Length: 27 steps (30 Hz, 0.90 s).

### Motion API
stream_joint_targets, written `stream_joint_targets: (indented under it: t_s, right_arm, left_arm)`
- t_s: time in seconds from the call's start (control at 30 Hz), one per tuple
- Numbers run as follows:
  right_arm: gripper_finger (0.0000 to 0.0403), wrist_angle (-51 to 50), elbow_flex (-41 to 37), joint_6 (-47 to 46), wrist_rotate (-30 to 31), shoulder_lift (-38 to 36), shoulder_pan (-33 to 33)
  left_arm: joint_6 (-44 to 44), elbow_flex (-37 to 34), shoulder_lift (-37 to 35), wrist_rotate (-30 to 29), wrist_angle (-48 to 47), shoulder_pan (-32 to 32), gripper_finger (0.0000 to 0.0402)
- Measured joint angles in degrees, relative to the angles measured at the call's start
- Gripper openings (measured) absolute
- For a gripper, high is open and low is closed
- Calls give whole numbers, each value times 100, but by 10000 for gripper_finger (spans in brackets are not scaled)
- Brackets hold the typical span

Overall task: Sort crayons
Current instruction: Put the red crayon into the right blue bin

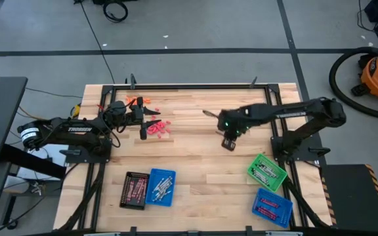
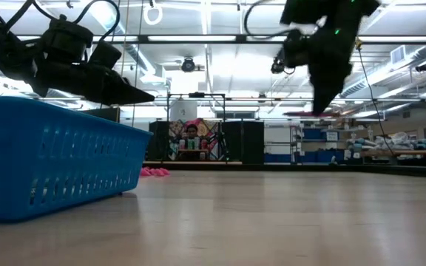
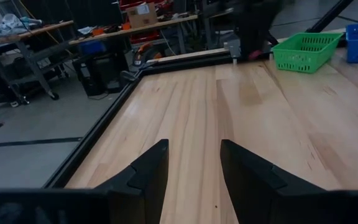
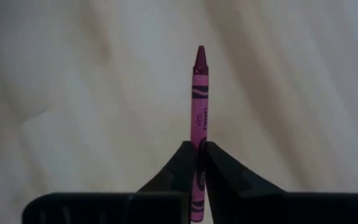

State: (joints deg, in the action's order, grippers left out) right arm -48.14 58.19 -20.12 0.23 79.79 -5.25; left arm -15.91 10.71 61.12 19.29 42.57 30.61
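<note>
My right gripper [image 4: 197, 147] is shut on one red-pink crayon [image 4: 199, 93] and hangs over the middle of the table [image 1: 228, 143], well above the wood. A pile of small red-pink pieces [image 1: 157, 128] lies flat at the far left, with small orange pieces [image 1: 136, 101] beyond it. My left gripper [image 1: 143, 124] stands open beside the red-pink pile, its fingers [image 3: 151, 165] level with only bare wood between them. In the low view, some of the small pink pieces [image 2: 154, 171] show far back on the table. My right gripper pinches the red-pink crayon between its two fingers, on the wrapper near the blunt end [image 4: 198, 144]. The fingers come steeply from above and point down across the crayon. Most of the crayon juts sideways from the fingertips, with the pointed tip [image 4: 199, 55] leading, and it hangs clear of the table.
A black tray [image 1: 134, 190] and a blue tray [image 1: 161, 187] stand side by side near the front left. A green tray [image 1: 266, 172] and a second blue tray [image 1: 272, 206] stand at the front right. Bare wood lies between the two groups.
</note>
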Motion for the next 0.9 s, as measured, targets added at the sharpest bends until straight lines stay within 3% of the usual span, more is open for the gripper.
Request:
stream_joint_targets:
  t_s: [0.27, 0.5, 0.9]
  right_arm:
    - [32, -665, 2, -1740, -290, -339, 1394]
    - [32, -675, 4, -2986, -521, -400, 2554]
    - [32, -484, 4, -6046, -2521, -400, 3957]
  left_arm:
    - [303, 1, 0, -4, 86, 0, 155]
    - [482, 4, 0, -54, 335, 0, 155]
    - [793, 8, 0, -164, 717, 0, 155]
